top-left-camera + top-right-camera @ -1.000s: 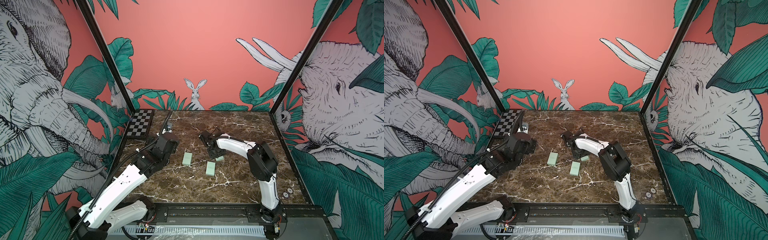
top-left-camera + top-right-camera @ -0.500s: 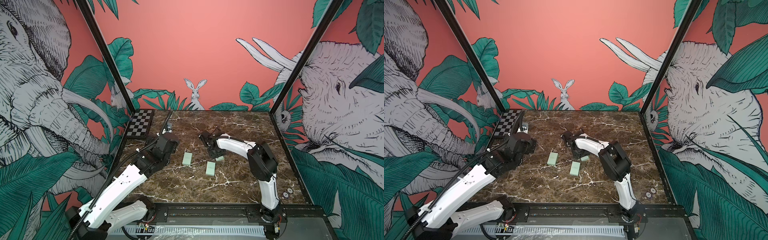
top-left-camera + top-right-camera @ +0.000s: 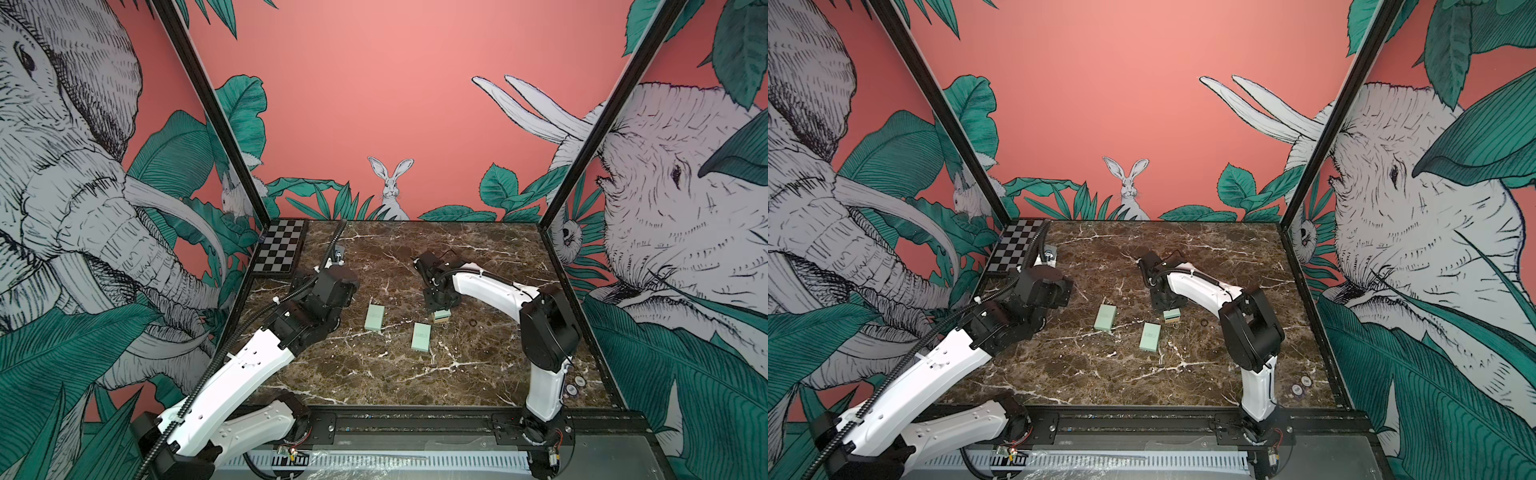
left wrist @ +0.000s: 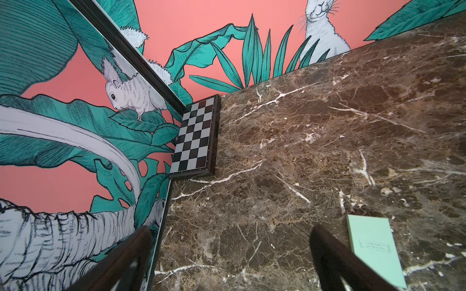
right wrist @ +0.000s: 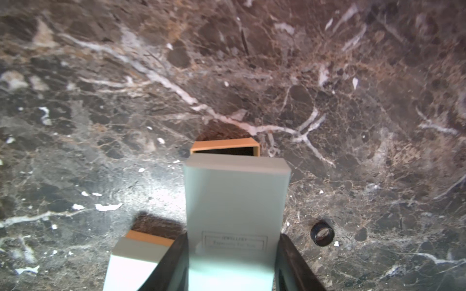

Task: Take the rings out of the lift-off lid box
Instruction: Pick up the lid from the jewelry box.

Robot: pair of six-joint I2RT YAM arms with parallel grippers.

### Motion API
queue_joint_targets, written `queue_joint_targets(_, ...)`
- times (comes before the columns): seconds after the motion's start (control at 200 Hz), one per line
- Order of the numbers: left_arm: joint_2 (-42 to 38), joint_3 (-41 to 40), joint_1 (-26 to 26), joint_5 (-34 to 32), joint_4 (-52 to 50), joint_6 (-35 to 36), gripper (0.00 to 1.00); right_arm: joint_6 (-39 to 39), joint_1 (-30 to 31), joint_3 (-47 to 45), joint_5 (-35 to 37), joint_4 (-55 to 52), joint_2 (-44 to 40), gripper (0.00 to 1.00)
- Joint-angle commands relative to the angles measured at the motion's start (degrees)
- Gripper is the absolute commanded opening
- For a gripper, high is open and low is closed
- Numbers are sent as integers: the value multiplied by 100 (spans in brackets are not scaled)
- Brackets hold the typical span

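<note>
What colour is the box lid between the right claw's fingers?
The lid is mint green with a small framed label; clearest in the right wrist view.

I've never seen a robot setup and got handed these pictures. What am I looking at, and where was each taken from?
Two robot arms stand at a marble table. The two wide pictures look down from one camera head above; the other two come from a camera on each arm's wrist. On the table lie two mint-green boxes, a chessboard and a small dark ring. The left gripper is open and empty. The right gripper straddles a third box's lid, its tan base showing below; whether it grips is unclear.
</note>
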Motion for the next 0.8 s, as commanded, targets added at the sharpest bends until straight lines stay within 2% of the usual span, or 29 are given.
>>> queue_joint_targets(0.0,-23,-6,-35,-122,-122,2,99,5,-56,-110,-313,3,-140,48)
queue_joint_targets(0.405,30,-6,-50,-140,-123,10,99,-287,-257,-58,-758,-86,-64,48)
queue_joint_targets(0.795,45,-6,-46,-132,-113,12,99,-580,-339,-14,-830,25,51,48)
